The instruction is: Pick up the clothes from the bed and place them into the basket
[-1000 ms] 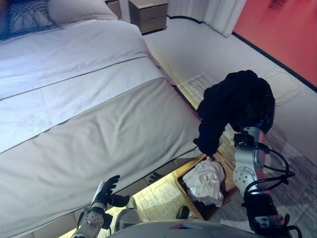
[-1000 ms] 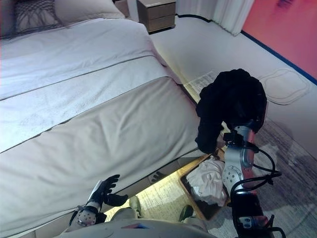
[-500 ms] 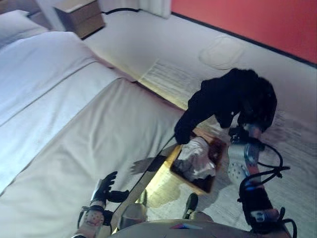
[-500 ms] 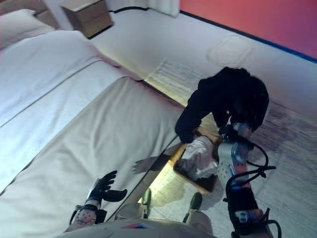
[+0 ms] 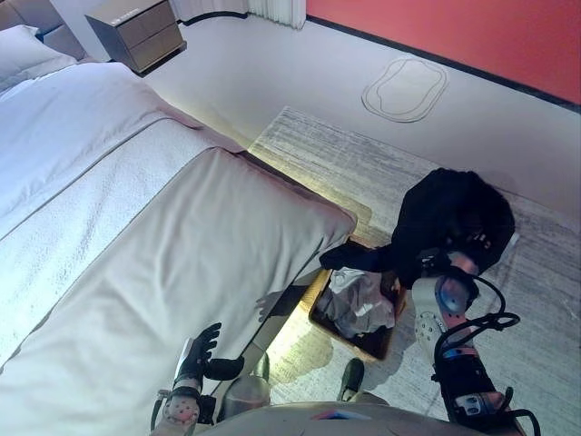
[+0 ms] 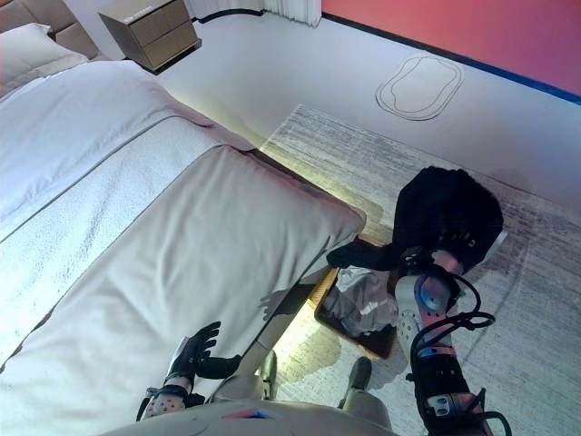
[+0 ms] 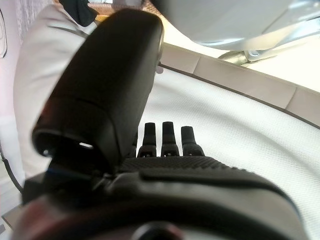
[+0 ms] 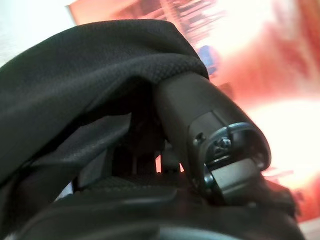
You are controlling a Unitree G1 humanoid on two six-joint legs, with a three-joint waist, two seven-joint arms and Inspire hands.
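A black garment (image 5: 451, 218) hangs bunched over my raised right hand (image 8: 200, 115), which is mostly covered by the cloth (image 8: 75, 65); its thumb lies against the fabric. One dark end of the garment trails down to the far rim of the wooden basket (image 5: 317, 317) on the floor by the bed's corner. Inside the basket lies a white garment (image 5: 360, 297). My left hand (image 5: 196, 352) is low beside the bed's edge, with its fingers straight and holding nothing. The bed (image 5: 182, 245) shows only its covers.
A grey striped rug (image 5: 363, 163) lies under the basket, beyond the bed's corner. At the far end of the bed stand a wooden nightstand (image 5: 136, 32) and a pillow (image 5: 27, 50). A red wall (image 5: 472, 27) runs along the back.
The camera has swung right and looks further down. My right hand has come down with the black garment, whose hanging end now reaches the basket. The left hand stays open.
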